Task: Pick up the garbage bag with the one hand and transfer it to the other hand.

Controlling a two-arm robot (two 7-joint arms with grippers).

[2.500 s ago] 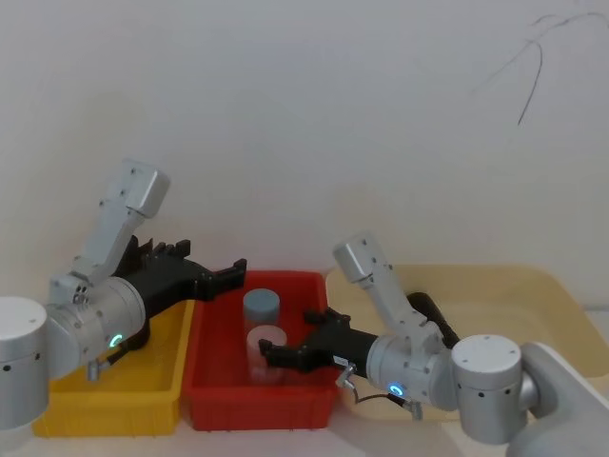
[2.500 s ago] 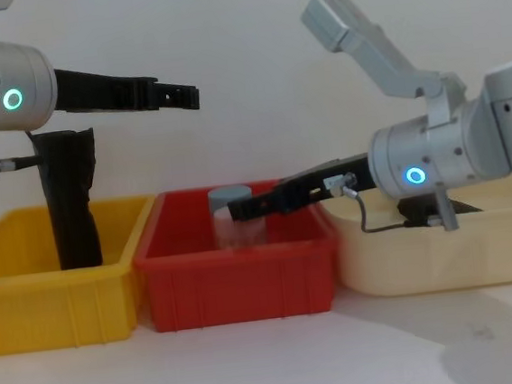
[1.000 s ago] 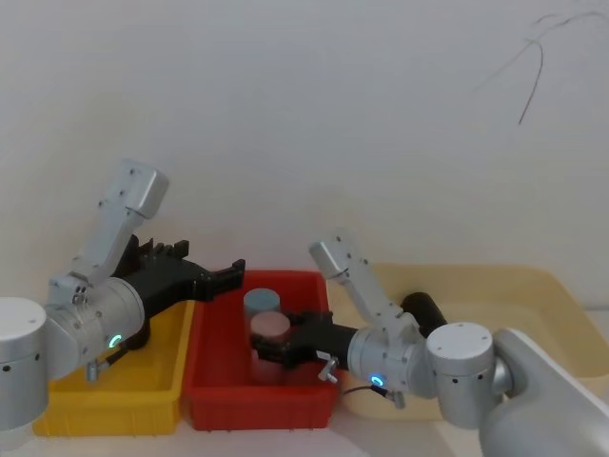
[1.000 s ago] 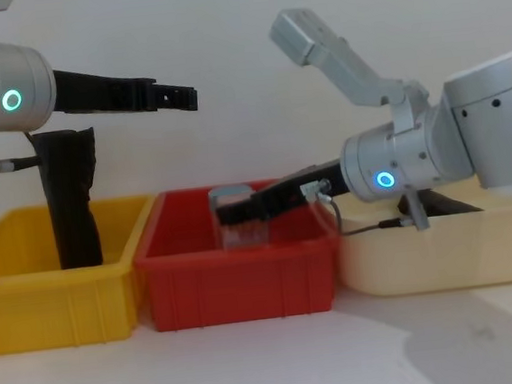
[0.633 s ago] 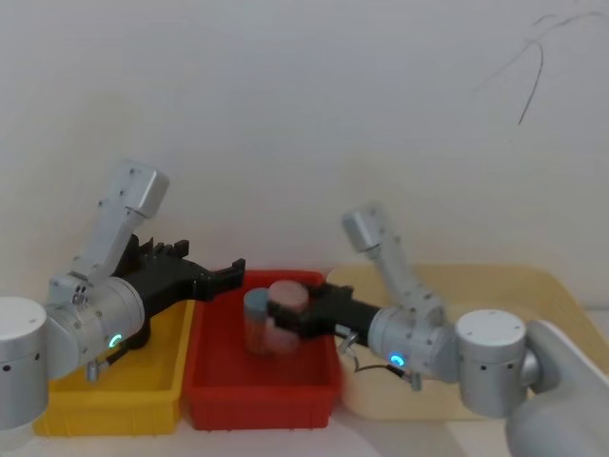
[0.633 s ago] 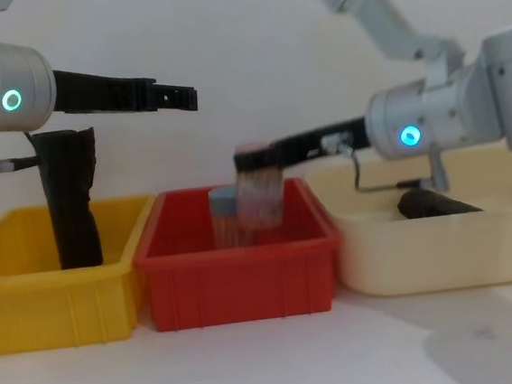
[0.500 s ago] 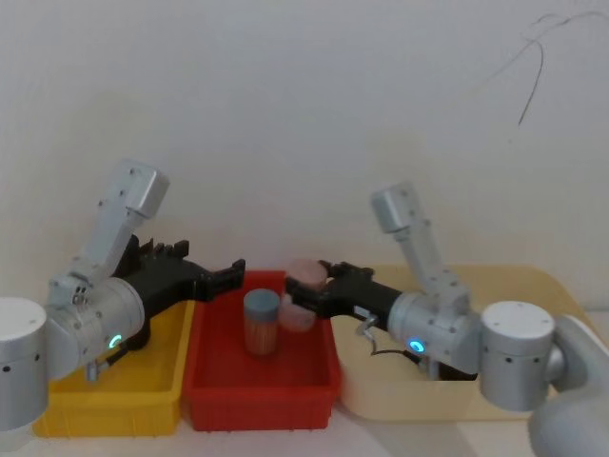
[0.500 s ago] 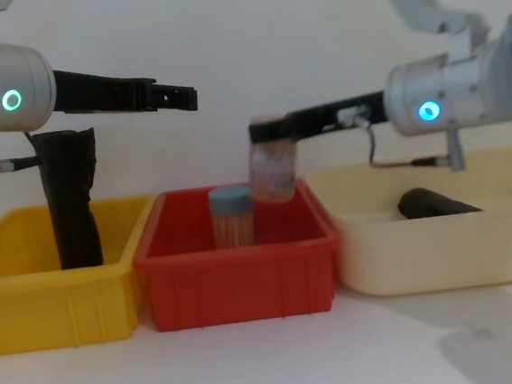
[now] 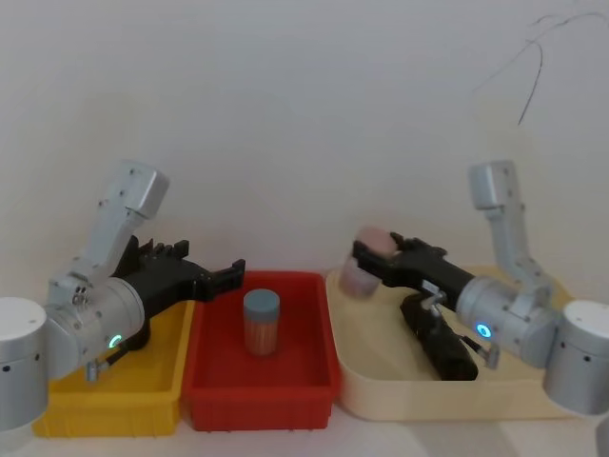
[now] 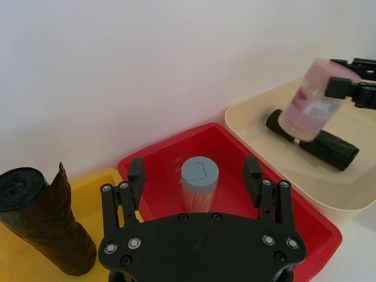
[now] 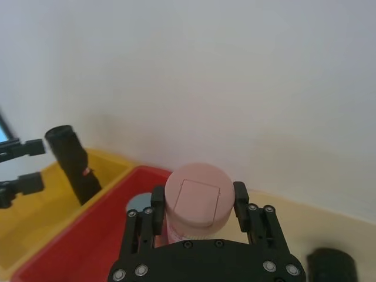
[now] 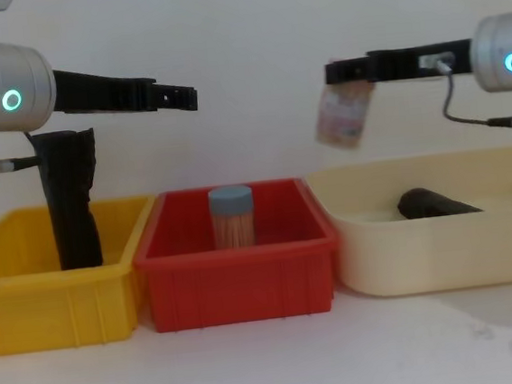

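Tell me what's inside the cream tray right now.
A black garbage bag roll with a red-and-white band lies on the cream tray's floor. The right claw holds a pink-lidded jar above its left end. The arm hides some floor.

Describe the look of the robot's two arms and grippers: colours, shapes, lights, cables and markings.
Both arms are silver-grey with rounded joints. The left arm's ring glows green; its left gripper is black and long-fingered. The right arm's ring glows blue; its black right gripper carries a small white sticker and a thin grey cable.

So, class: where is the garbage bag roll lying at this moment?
The garbage bag lies on its side in the cream tray on the robot's right, below the right gripper, which holds a pink-lidded jar.
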